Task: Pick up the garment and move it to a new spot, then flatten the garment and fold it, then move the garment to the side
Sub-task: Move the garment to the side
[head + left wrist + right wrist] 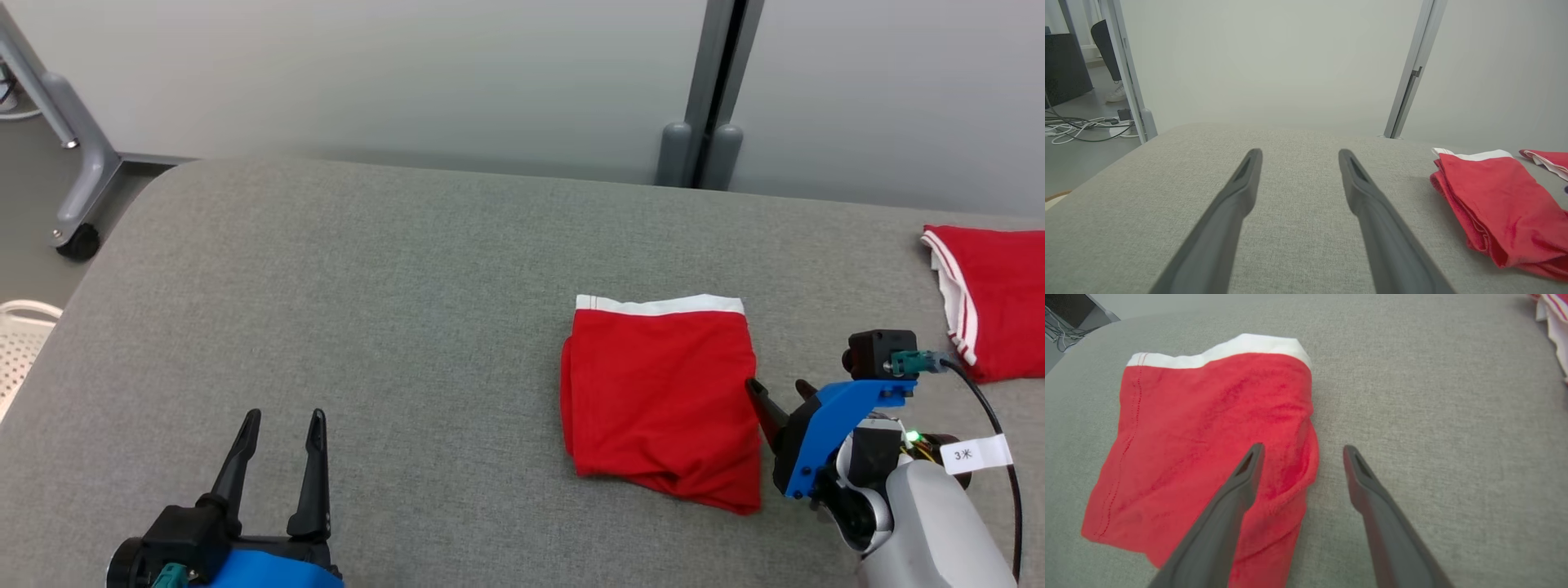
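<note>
Head view: the red garment lies folded on the grey padded table, right of centre, with its white waistband on the side away from me. My right pincer sits just beside its right edge, fingers spread, gripping nothing. My left pincer hovers well apart at lower left, fingers apart too. A second red garment lies at the far right edge.

Left wrist view: there's bare grey cloth between my fingers, and the red garment is off to the right in stacked layers. It's soft, light, limp stuff, I judge, with nothing stiff to it.

Right wrist view: one finger is over the red cloth, the other over the table, straddling the thick folded edge. That's where I'd pinch, all layers together, or the fold will likely slide open.

Count: two garments, two pincers, both empty.
</note>
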Robot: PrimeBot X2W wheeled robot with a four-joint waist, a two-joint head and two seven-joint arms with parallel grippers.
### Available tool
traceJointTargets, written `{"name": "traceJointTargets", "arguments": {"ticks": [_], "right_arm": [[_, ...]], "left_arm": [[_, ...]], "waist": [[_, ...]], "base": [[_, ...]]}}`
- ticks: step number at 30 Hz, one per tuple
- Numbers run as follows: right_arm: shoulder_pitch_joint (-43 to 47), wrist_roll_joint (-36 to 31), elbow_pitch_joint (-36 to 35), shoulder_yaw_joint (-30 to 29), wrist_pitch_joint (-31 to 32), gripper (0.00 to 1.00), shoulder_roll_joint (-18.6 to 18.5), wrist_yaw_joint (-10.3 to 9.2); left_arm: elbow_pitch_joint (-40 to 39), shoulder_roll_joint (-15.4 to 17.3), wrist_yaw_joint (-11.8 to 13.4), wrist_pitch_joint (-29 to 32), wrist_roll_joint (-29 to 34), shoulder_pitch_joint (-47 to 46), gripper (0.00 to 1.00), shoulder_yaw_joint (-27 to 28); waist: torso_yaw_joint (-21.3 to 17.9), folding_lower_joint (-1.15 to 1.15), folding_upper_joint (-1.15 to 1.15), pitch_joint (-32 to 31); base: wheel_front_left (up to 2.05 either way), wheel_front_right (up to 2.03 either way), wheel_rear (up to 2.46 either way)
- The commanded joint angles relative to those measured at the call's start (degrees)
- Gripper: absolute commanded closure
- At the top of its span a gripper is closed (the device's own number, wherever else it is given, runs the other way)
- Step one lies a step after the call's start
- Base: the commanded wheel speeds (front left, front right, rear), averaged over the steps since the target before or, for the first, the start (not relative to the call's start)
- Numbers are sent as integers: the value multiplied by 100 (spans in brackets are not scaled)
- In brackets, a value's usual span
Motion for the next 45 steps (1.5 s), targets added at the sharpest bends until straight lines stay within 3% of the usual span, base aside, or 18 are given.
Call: {"name": "traceJointTargets", "arguments": {"ticks": [1,12,13,14,15,16,21,24,31,40,45], "right_arm": [[-208,-49,214,-66,-132,0,-21,3],[-697,90,1720,-76,-303,0,-13,3],[-727,105,1827,-30,-274,15,-11,3],[-757,103,1908,65,-270,56,1,3],[-757,103,1908,65,-270,56,1,3],[-791,86,1944,111,-323,100,16,3],[-1187,-607,1668,358,-515,100,-43,3],[-1495,-981,1331,709,-451,100,-299,2],[-2625,-897,637,1550,-127,100,-1153,2],[-3499,-659,693,2411,151,100,-2460,1],[-3814,-570,672,3039,-94,100,-3181,0]], "left_arm": [[-11,-10,-8,-23,20,-140,0,-20],[34,-26,-9,-23,-11,-321,0,-139],[39,-27,-9,-23,-13,-330,0,-147],[38,-29,-9,-23,-15,-332,0,-157],[38,-29,-9,-23,-15,-332,0,-157],[33,-32,-9,-23,-21,-332,0,-170],[-92,-54,-10,-24,-54,-393,0,-224],[-246,-65,-10,-23,-57,-429,0,-177],[-714,-39,-10,-19,-1,-618,0,-193],[-983,10,-9,-19,20,-1033,0,-370],[-1107,81,-9,-18,64,-1178,0,-377]], "waist": [[171,-1,-1,177],[411,-1,-1,396],[418,-1,-1,394],[424,-1,-1,391],[424,-1,-1,391],[426,-1,-1,387],[353,-1,-1,445],[236,-1,-1,572],[-267,-1,-1,1119],[-721,-1,-1,1728],[-911,-1,-1,2044]], "base": [[0,0,0],[0,0,0],[0,0,0],[0,0,0],[0,0,0],[0,0,0],[0,0,0],[0,0,0],[0,0,0],[0,0,0],[0,0,0]]}}
